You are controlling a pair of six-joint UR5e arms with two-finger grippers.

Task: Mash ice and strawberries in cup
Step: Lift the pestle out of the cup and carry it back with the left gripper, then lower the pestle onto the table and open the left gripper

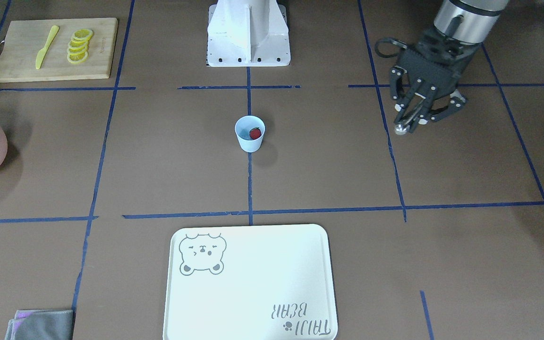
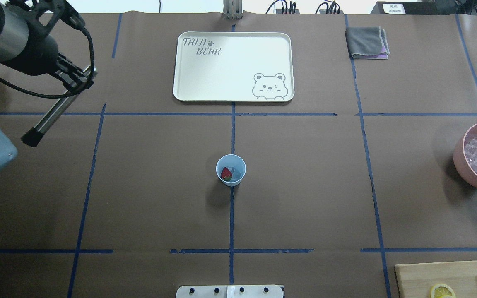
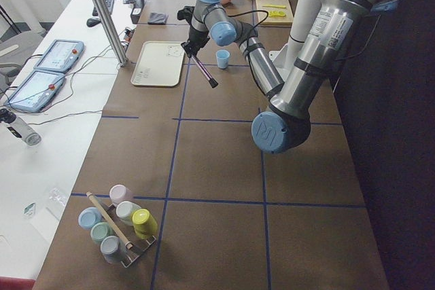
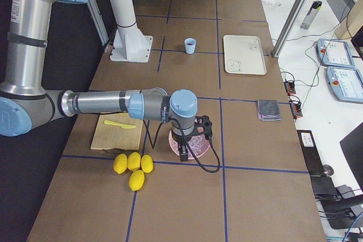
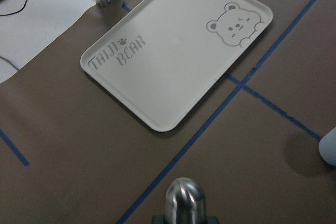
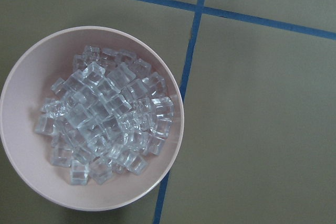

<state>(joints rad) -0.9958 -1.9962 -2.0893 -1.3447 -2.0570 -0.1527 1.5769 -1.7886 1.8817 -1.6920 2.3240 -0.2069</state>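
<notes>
The cup [image 2: 230,170] stands mid-table with the strawberry [image 2: 225,174] inside. Beyond it, to the left, the left gripper [image 2: 75,82] clamps a slanting metal rod [image 2: 50,116]. The right gripper [image 4: 182,151] hangs over the ice [image 6: 105,124] in the pink bowl [image 6: 26,177]; its fingers stand wide open.

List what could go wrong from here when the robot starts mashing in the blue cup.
1. The cup is small and stands free. The right tool hangs over the pink bowl, not steadying it, so pressing may tip it.
2. The left tool holds the masher tilted, far off to the side. Lowered off-centre, it could strike the narrow rim.
3. The strawberry lies against one wall and might slip aside.
</notes>
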